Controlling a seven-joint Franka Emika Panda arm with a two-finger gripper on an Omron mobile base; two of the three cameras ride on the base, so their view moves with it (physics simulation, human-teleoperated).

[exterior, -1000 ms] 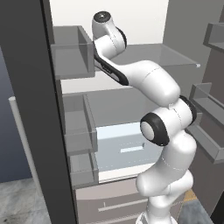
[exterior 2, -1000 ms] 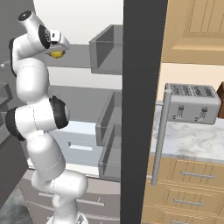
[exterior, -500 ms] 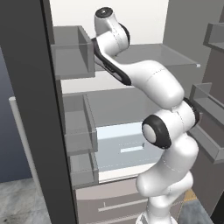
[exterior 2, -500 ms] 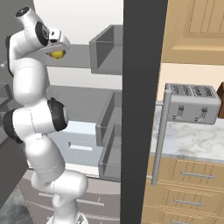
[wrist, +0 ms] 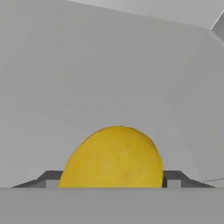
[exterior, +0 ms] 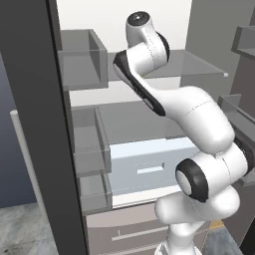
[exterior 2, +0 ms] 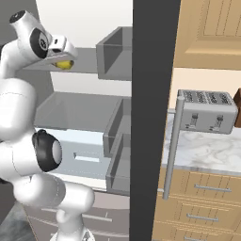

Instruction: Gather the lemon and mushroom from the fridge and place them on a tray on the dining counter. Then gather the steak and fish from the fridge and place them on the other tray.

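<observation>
The lemon (wrist: 114,157), yellow and roundish, sits between my gripper's (wrist: 111,180) two dark fingertips (wrist: 49,177), which press on both of its sides. In the right base view the same lemon (exterior 2: 64,64) shows under the white hand, with the gripper (exterior 2: 63,59) shut on it just above the upper glass shelf (exterior 2: 87,66) of the open fridge (exterior 2: 155,117). In the left base view my arm reaches up to that upper shelf (exterior: 199,64) and hides the hand. The mushroom, the trays and the dining counter are out of view.
The fridge's dark door edge (exterior: 55,129) with its grey door bins (exterior: 82,60) stands at the left. A pale drawer (exterior: 149,167) lies below the lower shelf. To the right are a silver toaster (exterior 2: 207,110) on a marble top (exterior 2: 207,153), a bar handle (exterior 2: 172,150) and wood cabinets.
The upper arm has swung slightly. The lemon stays between the fingers and sits a little lower in the right base view.
</observation>
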